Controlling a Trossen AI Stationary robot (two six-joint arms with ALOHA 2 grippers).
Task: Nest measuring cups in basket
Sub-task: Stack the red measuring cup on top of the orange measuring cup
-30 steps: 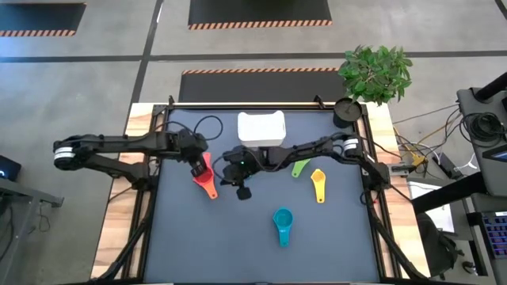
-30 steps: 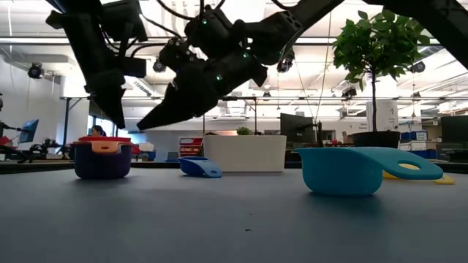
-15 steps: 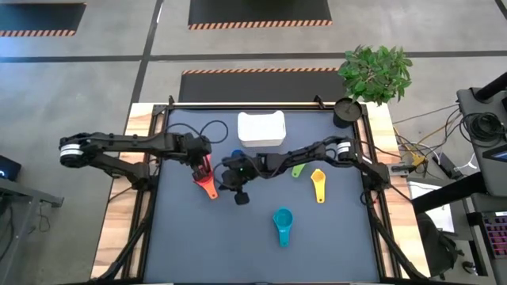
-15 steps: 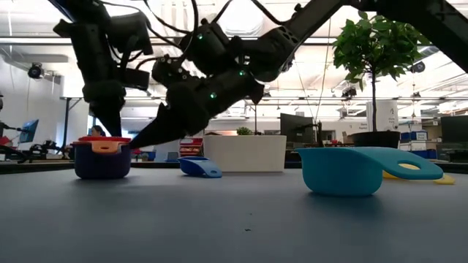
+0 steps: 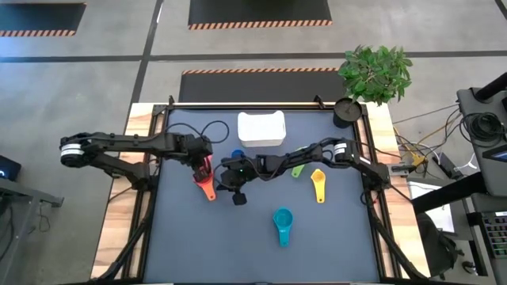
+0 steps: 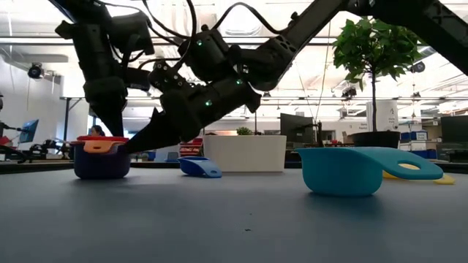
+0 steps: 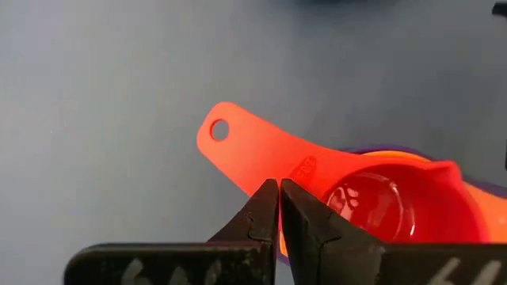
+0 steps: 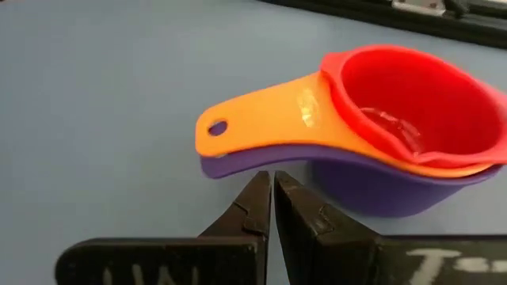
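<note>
1. Dark grey table fills the middle of the high view; a white basket sits at upper centre near the far edge.
2. Nested cups, red inside orange inside purple, lie left of centre in the high view, orange and purple handles pointing toward the lower part of the frame, red handle toward the upper part.
3. Left gripper: fingers pressed together, nothing between them. Tip hangs directly over the stack; in the left wrist view the shut fingers end at the base of the red handle beside the red bowl.
4. Right gripper: fingers together, empty. It slants down just to the right of the stack; in the low view its tip reaches the stack's rim. Contact: cannot tell.
5. Blue cup lies between basket and right gripper.
6. Green cup and yellow cup lie right of centre; teal cup lower centre, well apart from both grippers.
</note>
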